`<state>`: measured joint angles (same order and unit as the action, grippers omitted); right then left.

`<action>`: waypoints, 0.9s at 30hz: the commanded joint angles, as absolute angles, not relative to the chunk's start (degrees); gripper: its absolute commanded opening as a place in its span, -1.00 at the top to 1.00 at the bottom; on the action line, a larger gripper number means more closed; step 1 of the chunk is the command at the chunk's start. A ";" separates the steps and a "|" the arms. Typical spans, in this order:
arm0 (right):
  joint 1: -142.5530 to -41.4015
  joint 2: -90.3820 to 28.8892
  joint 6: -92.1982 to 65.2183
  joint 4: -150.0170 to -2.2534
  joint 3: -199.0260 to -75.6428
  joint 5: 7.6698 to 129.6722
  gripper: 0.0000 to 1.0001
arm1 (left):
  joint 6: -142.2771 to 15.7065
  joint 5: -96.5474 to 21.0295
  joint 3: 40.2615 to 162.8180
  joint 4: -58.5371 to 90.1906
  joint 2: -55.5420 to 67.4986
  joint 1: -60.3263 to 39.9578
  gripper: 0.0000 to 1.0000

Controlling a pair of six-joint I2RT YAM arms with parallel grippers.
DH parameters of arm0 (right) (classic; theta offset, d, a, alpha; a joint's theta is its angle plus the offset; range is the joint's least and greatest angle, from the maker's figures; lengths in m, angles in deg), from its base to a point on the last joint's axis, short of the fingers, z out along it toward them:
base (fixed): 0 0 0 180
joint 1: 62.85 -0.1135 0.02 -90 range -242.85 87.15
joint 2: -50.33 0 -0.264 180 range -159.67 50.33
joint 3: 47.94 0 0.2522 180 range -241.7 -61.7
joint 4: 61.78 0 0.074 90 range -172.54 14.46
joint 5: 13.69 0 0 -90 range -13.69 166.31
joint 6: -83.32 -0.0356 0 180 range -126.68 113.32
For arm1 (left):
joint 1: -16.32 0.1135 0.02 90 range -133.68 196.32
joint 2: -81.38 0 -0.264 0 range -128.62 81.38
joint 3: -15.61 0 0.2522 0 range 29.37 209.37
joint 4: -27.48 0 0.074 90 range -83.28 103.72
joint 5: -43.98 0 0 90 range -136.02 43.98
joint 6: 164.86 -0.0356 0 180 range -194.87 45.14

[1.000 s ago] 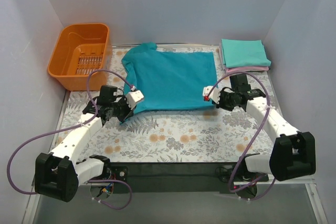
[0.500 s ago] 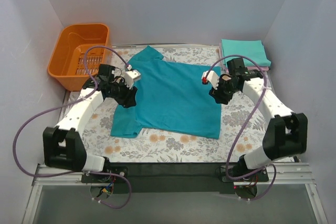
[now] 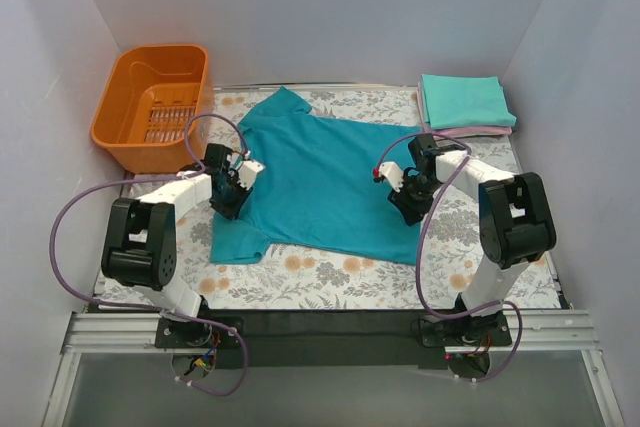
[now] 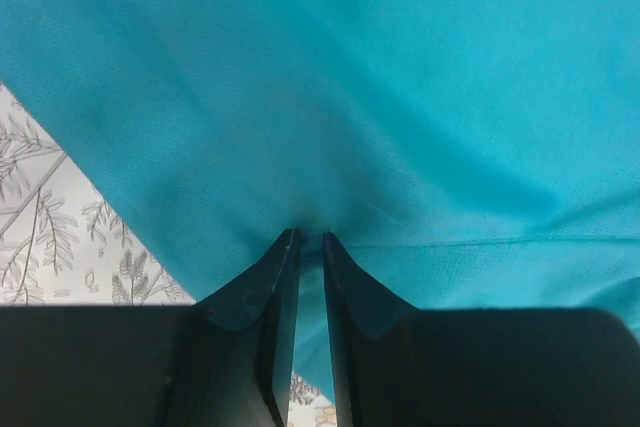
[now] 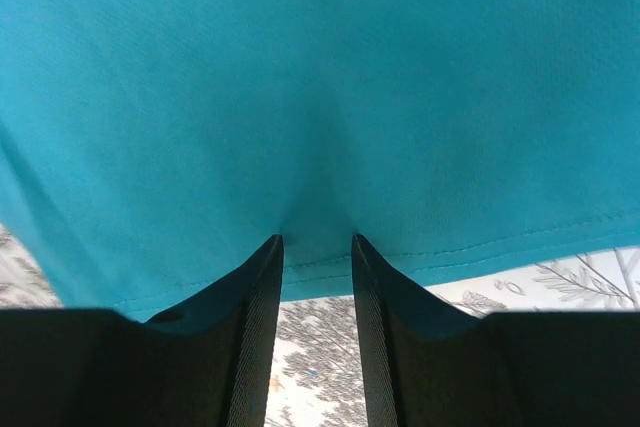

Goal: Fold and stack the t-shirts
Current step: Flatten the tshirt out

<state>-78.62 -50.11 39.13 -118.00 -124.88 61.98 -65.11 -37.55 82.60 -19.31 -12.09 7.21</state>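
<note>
Jaws of my left gripper are just over the left part of the deep teal-blue cloth t-shirt, while my right gripper straddles its right hem with a hold I cannot tell, so the shirt lies flat in the middle of the desk, its long axis running left to right between both arms.

Matt fine-weave cloth t-shirt; smooth orange plastic basket

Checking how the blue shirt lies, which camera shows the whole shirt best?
Top external: the whole teal-blue shirt lies spread on the table. Left wrist shows only part of the shirt at the left gripper; right wrist only a hemmed edge at the right gripper.
</note>
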 commanded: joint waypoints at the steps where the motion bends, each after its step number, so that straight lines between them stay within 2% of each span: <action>1: -78.49 -50.65 39.72 -116.50 -121.56 67.95 0.30 | -71.07 -43.73 73.70 -23.88 -8.63 7.53 0.67; 5: -78.41 -46.28 42.98 -116.67 -115.95 69.63 0.28 | -78.35 -41.38 67.27 -32.21 1.98 7.53 0.68; 9: -78.76 -40.82 47.10 -118.95 -111.89 70.07 0.28 | -82.94 -37.94 66.28 -39.60 11.13 7.53 0.67; 13: -79.29 -35.28 50.98 -123.09 -111.27 68.49 0.21 | -84.62 -33.90 70.58 -44.19 13.71 7.88 0.49; 15: -79.20 -33.35 51.33 -124.31 -114.50 67.88 0.18 | -83.58 -28.92 76.79 -45.24 13.18 8.05 0.41; 19: -77.36 -35.26 47.39 -124.23 -125.20 63.23 0.13 | -75.61 -22.92 89.29 -40.52 6.43 8.05 0.32; 23: -74.02 -43.77 37.30 -121.61 -138.84 60.58 0.28 | -64.78 -24.65 103.87 -30.33 -9.17 7.97 0.27; 27: -71.47 -50.46 29.02 -113.78 -147.81 66.28 0.35 | -57.65 -28.70 119.60 -22.42 -24.64 7.97 0.19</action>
<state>-73.24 -46.33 37.57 -119.02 -142.67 64.13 -66.11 -27.17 112.11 -30.57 -16.26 7.63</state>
